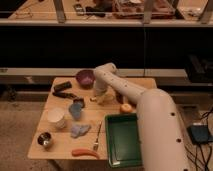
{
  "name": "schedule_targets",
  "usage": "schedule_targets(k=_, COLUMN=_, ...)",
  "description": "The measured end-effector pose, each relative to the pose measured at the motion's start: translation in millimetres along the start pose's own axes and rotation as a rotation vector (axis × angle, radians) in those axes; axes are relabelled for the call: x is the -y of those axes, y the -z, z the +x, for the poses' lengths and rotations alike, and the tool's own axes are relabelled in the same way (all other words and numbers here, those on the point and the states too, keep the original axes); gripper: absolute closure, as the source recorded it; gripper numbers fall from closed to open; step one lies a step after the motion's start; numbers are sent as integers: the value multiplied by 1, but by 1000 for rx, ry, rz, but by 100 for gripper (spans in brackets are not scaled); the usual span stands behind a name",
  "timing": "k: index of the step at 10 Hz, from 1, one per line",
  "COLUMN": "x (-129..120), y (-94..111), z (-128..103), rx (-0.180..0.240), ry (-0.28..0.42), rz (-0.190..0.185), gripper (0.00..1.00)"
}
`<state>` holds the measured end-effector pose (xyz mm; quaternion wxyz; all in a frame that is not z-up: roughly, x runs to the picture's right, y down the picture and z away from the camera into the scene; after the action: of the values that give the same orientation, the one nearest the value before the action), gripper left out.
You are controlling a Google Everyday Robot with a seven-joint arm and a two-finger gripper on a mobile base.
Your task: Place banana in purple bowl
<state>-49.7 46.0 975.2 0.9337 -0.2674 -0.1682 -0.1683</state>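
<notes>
The purple bowl stands at the back of the wooden table, left of the arm. The pale-yellow banana lies on the table just right of and in front of the bowl. My gripper points down at the banana's left end, right beside the bowl's front right side. The arm's white wrist hides part of the banana and the contact with it.
A round orange fruit lies right of the banana. A green tray sits at the front right. A white cup, blue cup, blue cloth, metal cup, fork, orange-red stick and dark items fill the left.
</notes>
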Motion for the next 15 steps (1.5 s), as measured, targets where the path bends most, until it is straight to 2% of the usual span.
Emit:
schedule_targets(k=1, x=0, y=-2, z=-1, rx=6, ry=1, rz=-15, gripper=73)
schedule_targets(k=3, x=-2, y=6, z=-3, rx=57, ry=3, rz=-53, gripper=95)
schedule_targets(k=4, x=-1, y=12, z=-6, rx=92, ry=3, rz=-64, gripper=99)
schedule_targets(k=7, x=8, y=60, z=-9, rx=201, ry=-2, rz=-27, gripper=100)
schedule_targets(k=8, x=14, y=89, z=-11, rx=244, ry=1, rz=4, gripper=100)
schedule_targets(k=9, x=19, y=108, z=-14, rx=276, ry=6, rz=28, gripper=100)
schedule_targets(k=11, x=30, y=154, z=-24, rx=367, ry=19, rz=90, gripper=100)
schedule_targets(k=12, x=38, y=178, z=-31, rx=459, ry=28, rz=140, gripper=100)
schedule_targets(k=14, x=53, y=195, z=-54, rx=604, ry=46, rz=243, gripper=100)
schedule_targets(k=15, x=63, y=196, z=-71, rx=649, ry=59, rz=315, gripper=100)
